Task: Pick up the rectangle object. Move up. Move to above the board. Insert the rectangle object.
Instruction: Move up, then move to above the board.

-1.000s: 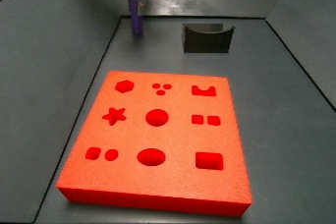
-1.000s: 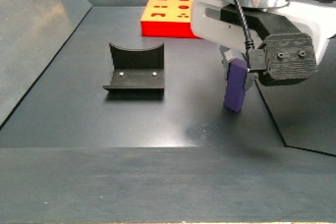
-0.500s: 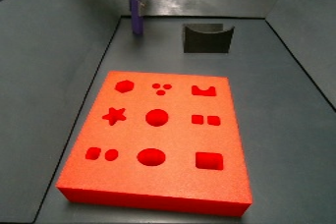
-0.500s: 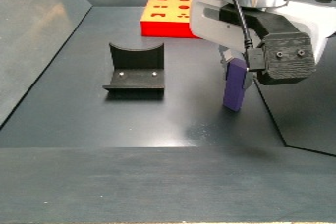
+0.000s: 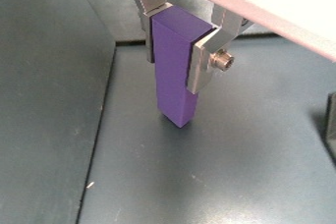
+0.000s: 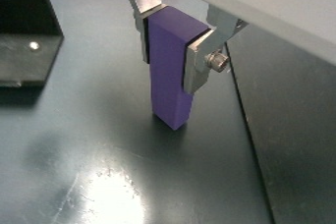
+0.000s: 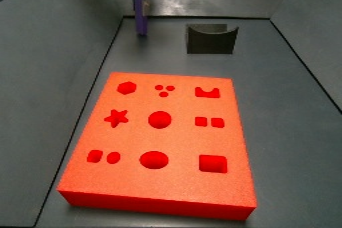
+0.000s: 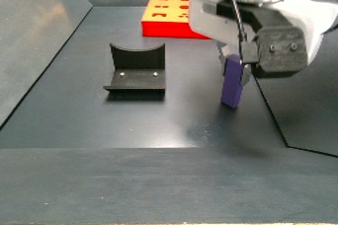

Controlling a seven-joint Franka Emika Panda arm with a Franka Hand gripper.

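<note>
Gripper [image 5: 180,33] fingers pinch the upright purple rectangle object [image 5: 175,71] by its upper part in both wrist views [image 6: 174,71], its lower end close to the dark floor. In a side view, the gripper [image 7: 140,0] stands beyond the board [image 7: 162,142], near the fixture [image 7: 211,38]. In a side view, the bar [image 8: 234,81] hangs beside the fixture [image 8: 134,68], well apart from the board [image 8: 169,14].

One gripper [image 5: 180,33] at the far end of the floor, one rectangle object [image 5: 175,69] between its fingers, one board [image 7: 160,142], one fixture [image 8: 134,68].
</note>
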